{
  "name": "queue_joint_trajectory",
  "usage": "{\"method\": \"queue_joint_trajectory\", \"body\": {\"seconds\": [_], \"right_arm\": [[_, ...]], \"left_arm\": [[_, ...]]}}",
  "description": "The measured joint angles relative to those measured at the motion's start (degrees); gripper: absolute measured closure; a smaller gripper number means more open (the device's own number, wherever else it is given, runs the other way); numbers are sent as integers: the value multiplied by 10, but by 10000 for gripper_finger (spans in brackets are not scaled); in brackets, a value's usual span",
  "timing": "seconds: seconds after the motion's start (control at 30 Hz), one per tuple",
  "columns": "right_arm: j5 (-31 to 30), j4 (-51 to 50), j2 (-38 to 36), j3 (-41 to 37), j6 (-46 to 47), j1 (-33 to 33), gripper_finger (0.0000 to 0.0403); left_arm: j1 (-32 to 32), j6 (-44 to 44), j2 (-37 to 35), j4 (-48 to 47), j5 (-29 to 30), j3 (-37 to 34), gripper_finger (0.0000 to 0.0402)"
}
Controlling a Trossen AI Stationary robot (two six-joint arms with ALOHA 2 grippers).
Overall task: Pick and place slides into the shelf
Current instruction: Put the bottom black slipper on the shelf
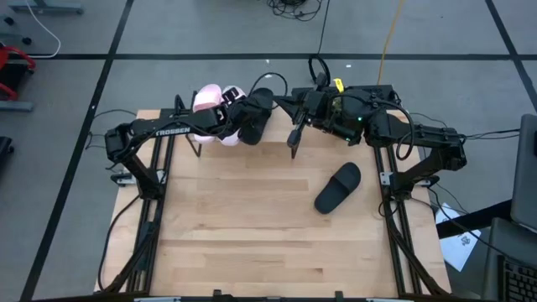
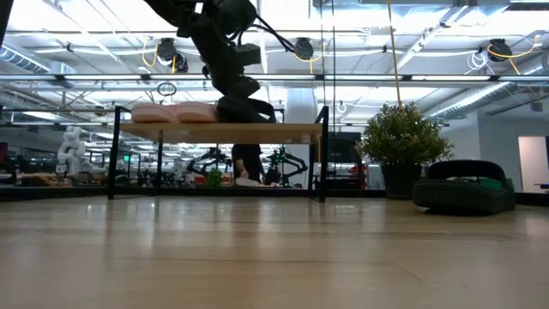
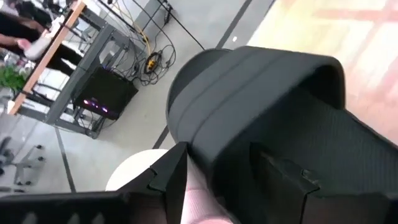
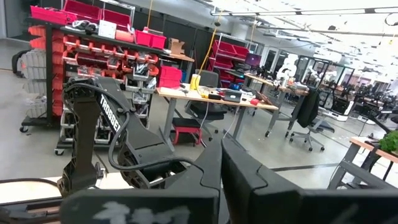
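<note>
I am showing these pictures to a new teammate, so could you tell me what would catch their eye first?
Most striking is the left gripper at a black slide on the shelf at the table's far edge, right beside two pink slides already on top. A second black slide lies alone on the table, right of centre. The right gripper waits shut near the shelf.

2 pink slides point(image 1: 208, 102) and 1 black slide point(image 1: 258, 115) on the shelf point(image 2: 219, 131); another black slide point(image 1: 337, 187) on the table.

Grey floor point(image 1: 210, 33), red bin racks point(image 4: 81, 37), potted plant point(image 2: 403, 137).
</note>
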State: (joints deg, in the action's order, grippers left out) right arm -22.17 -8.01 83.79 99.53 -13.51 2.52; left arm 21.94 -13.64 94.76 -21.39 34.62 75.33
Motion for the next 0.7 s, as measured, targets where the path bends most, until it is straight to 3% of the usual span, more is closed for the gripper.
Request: {"method": "queue_joint_trajectory", "body": {"seconds": [0.3, 0.7], "right_arm": [[0, 0, 0, 0, -7, 0, 403], [0, 0, 0, 0, -7, 0, 403]], "left_arm": [[-4, -26, 0, -12, -48, 0, 239], [-4, -11, 0, -10, -46, 0, 309]]}}
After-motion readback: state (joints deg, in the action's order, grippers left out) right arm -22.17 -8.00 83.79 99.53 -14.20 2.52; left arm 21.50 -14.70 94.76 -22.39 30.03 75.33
